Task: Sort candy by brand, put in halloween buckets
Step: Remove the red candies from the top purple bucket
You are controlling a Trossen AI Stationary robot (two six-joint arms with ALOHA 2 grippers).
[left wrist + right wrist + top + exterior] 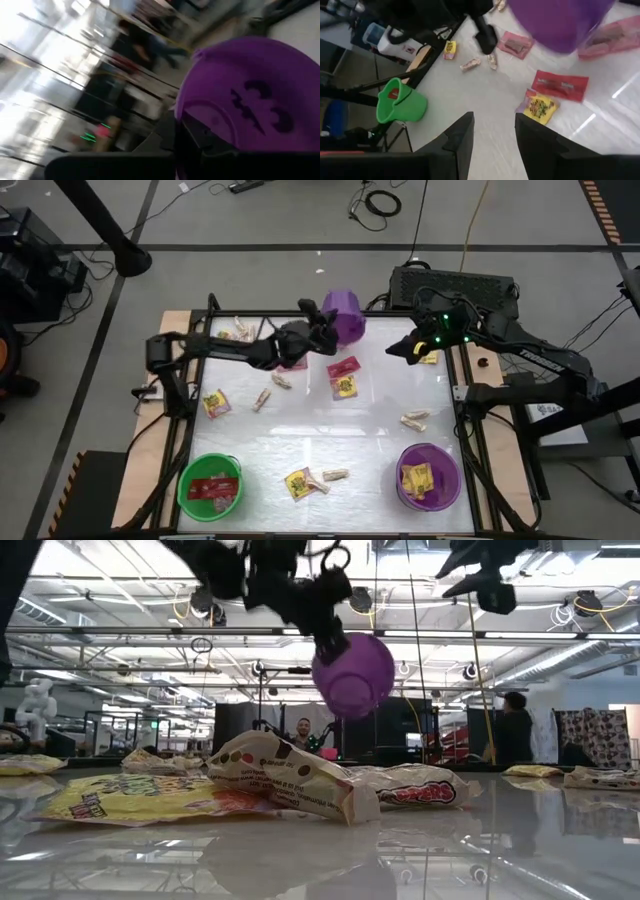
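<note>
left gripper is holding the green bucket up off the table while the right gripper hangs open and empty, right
Not quite: the left gripper holds a purple bucket in the air, as the low view shows. The green bucket stands on the table with red packets in it. The right gripper does hang open and empty.

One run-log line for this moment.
left gripper: shut on purple bucket, lifted | right gripper: open, empty | green bucket: on table

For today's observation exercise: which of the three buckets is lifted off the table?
The purple bucket held by the left gripper, hanging tilted in the air; the green bucket and other purple bucket stand on the table.
</note>
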